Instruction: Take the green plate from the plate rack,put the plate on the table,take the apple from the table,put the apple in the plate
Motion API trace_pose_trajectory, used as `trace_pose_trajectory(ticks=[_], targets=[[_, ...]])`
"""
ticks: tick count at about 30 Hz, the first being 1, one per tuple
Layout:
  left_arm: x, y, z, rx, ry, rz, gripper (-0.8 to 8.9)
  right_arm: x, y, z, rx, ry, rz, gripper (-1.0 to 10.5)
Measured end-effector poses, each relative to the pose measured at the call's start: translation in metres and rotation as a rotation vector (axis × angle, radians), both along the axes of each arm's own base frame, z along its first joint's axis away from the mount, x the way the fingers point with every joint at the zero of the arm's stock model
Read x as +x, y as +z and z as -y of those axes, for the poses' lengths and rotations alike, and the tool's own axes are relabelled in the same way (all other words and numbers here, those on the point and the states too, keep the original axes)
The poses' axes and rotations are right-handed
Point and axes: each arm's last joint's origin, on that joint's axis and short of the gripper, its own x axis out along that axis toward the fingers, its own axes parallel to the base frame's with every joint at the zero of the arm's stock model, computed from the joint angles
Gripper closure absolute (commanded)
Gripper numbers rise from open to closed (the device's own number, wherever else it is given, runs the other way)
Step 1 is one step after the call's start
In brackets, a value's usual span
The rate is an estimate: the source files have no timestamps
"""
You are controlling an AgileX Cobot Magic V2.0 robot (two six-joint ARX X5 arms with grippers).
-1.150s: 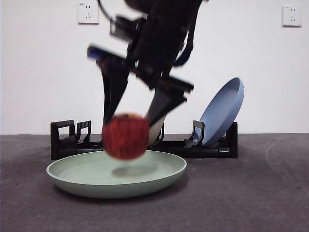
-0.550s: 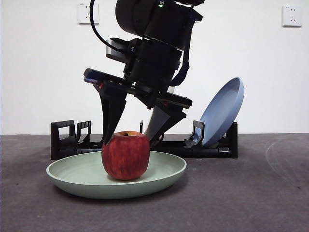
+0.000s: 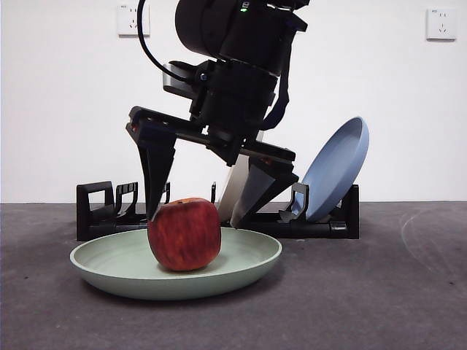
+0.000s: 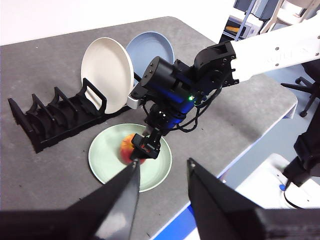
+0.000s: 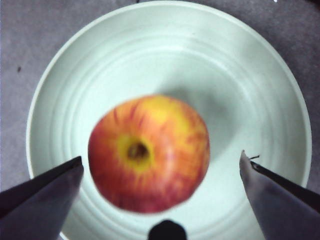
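Both right gripper fingers have spread off the apple, now tilted.

My right gripper is standing wide apart over the apple; the plate rack is blocking just behind.

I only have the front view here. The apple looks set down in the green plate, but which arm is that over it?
Observer: The right gripper; its wrist view looks straight down on the apple.
Operator: Has it let go?
Observer: Yes, both jaws stand apart from the apple, with the green plate showing between.
Operator: And the other arm?
Observer: The left gripper hangs high and off to the side, open and empty.
Operator: What fills the pale gap behind the gripper?
Observer: A cream-white plate standing in the plate rack.
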Motion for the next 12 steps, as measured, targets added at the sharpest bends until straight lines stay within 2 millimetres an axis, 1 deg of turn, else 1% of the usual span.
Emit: trace_pose_trajectory(ticks=[4, 6, 8, 12], targets=[[0.000, 0.000, 0.000, -0.002, -0.007, -0.003, 6.57, 0.001, 0.011, -0.001, -0.014, 0.000, -0.012, 3.8], [0.000, 0.000, 0.000, -0.001, -0.007, -0.003, 6.57, 0.003, 0.024, -0.003, -0.015, 0.001, -0.014, 3.8], [0.000, 0.000, 0.000, -0.002, -0.007, -0.003, 6.57, 0.005, 0.042, -0.005, -0.015, 0.008, -0.009, 3.8], [0.000, 0.000, 0.000, -0.001, -0.007, -0.003, 6.57, 0.003, 0.089, -0.003, -0.033, 0.056, 0.007, 3.8]])
